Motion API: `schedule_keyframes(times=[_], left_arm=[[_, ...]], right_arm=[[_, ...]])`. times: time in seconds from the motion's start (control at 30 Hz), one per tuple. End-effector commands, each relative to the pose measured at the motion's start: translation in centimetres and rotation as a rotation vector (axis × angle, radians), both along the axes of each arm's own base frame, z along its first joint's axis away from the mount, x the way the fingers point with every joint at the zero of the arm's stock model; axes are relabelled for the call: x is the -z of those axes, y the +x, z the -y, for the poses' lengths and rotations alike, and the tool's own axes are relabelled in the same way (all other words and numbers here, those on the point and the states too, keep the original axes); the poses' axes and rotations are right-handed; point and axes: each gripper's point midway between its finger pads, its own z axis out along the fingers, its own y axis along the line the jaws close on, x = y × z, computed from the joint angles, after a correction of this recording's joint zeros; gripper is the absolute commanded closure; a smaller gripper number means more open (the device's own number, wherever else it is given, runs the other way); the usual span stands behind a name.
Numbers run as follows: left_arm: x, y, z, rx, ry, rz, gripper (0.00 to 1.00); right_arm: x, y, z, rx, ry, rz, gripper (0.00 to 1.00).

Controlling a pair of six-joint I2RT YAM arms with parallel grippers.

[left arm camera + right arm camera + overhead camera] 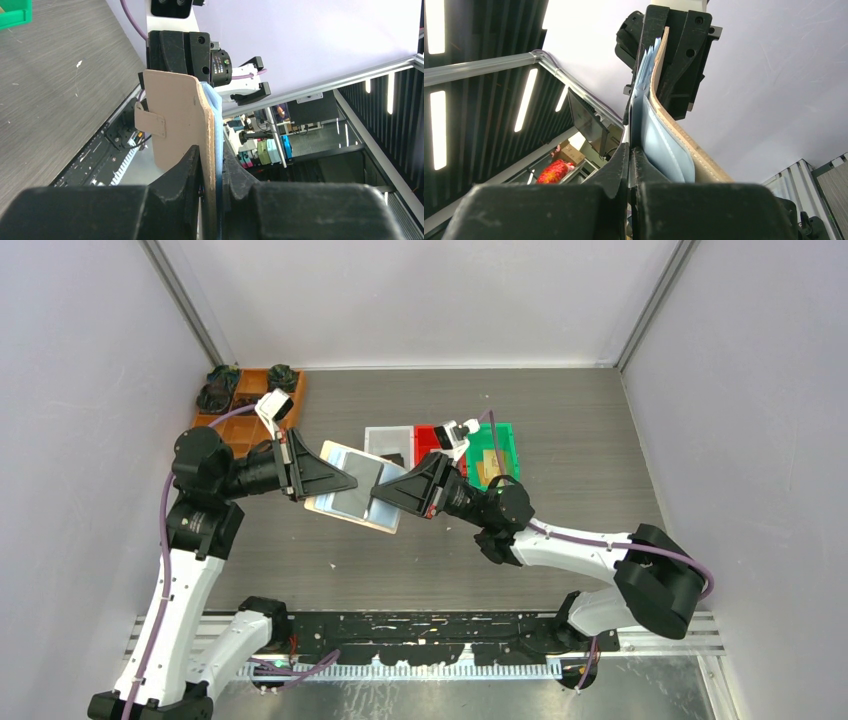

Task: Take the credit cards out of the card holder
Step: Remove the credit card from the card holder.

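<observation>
Tan-and-blue, hanging open above table [560, 440]. Pinching holder [338, 502] at one edge with left gripper [352, 483]. Clamping its opposite, blue-pocket edge with right gripper [375, 502].

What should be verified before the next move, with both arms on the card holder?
1. Left gripper clamped on the card holder: ok.
2. Right gripper shut on the holder's blue-grey inner side: ok.
3. A credit card, not a pocket layer, in the right pinch: cannot tell.
4. Tan cover outside the right pinch: ok.
5. Card holder held off the table: ok.
</observation>
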Motion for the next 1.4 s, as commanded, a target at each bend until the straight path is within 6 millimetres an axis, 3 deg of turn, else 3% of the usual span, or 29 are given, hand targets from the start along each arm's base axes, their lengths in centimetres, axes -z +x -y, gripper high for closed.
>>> schedule_keyframes(times=[0.0,0.5,0.7,0.87,0.97,1.07,1.13,1.27,1.37], left_arm=[[-3.4,-1.0,-0.4,-0.014,-0.039,0.147,0.89],[-3.7,-1.3,-0.4,-0.001,-0.038,0.158,0.87],[-3.7,-1.3,-0.4,-0.001,-0.034,0.162,0.81],[-3.7,-1.1,-0.4,-0.010,-0.035,0.158,0.91],[-3.7,-1.1,-0.4,-0.013,-0.035,0.162,0.99],[-3.6,-1.1,-0.4,-0.010,-0.031,0.161,1.00],[-3.6,-1.2,-0.4,-0.009,-0.029,0.164,1.00],[-3.6,-1.1,-0.4,-0.012,-0.027,0.169,1.00],[-3.4,-1.0,-0.4,-0.014,-0.019,0.175,1.00]], right_arm=[[-2.4,-1.4,2.2,-0.004,0.103,0.072,0.99],[-1.8,-1.3,3.1,0.048,0.081,0.067,0.99],[-1.2,-1.6,3.3,0.068,0.029,0.079,0.99],[-2.0,-2.0,2.5,0.033,0.029,0.093,0.99],[-2.5,-2.2,1.5,0.000,0.026,0.099,0.83],[-3.2,-2.3,1.3,-0.012,0.049,0.100,0.64],[-3.4,-2.2,1.3,-0.012,0.064,0.098,0.59],[-3.8,-2.3,1.6,-0.018,0.082,0.097,0.61],[-3.7,-2.3,1.7,-0.011,0.080,0.091,0.78]])
